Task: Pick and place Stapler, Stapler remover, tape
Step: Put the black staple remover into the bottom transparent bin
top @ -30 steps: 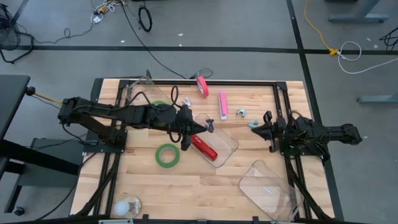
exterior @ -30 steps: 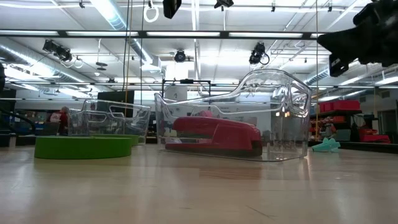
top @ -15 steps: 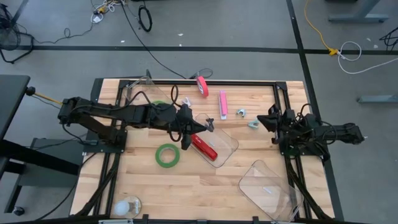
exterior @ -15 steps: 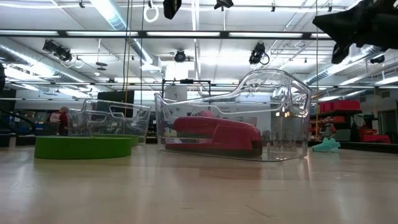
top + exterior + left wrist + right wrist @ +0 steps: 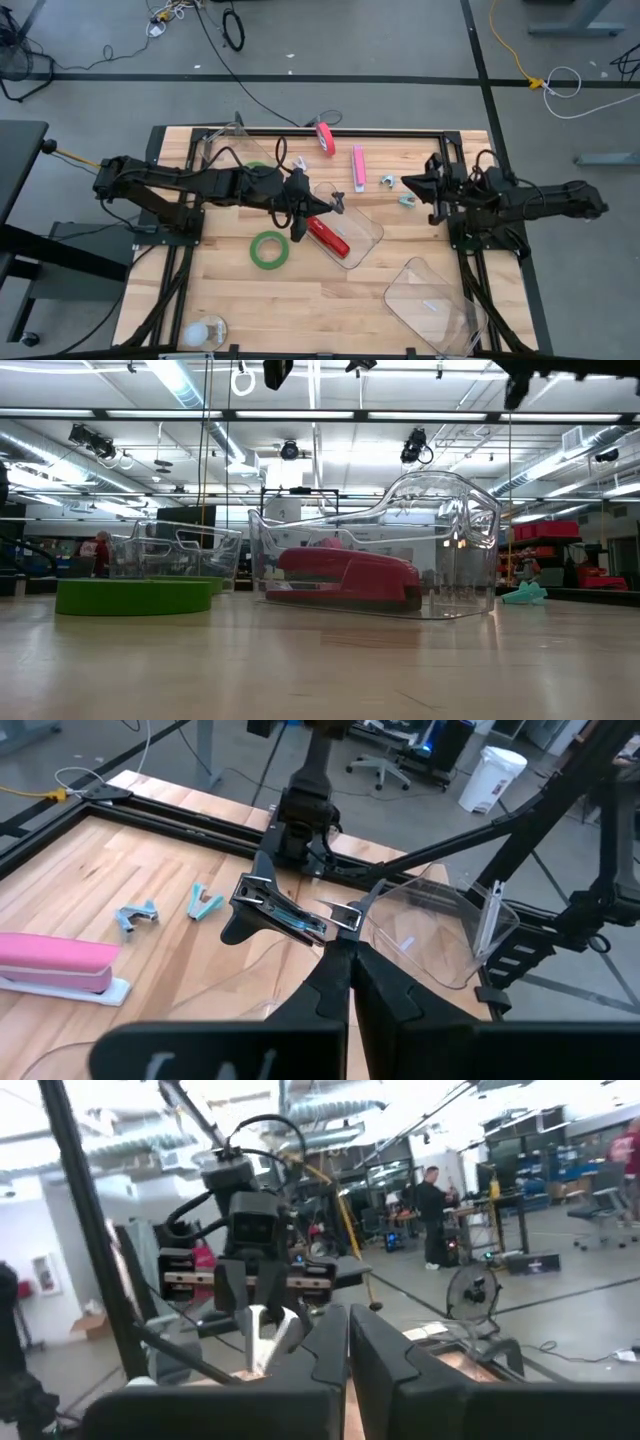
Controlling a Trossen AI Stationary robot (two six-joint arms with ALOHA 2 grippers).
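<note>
The left tool (image 5: 318, 207), closed, is hovering over the clear plastic tray (image 5: 362, 230) holding the red stapler (image 5: 328, 237); the right tool (image 5: 412, 181), closed and empty, is hanging above the wooden surface (image 5: 300, 290).

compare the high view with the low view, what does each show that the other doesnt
Only the high view shows the pink stapler, the empty clear container near the right arm's base, and the left gripper above the bin. Only the low view shows the room's ceiling lights. Both show the green tape roll and the red stapler inside its clear bin.
</note>
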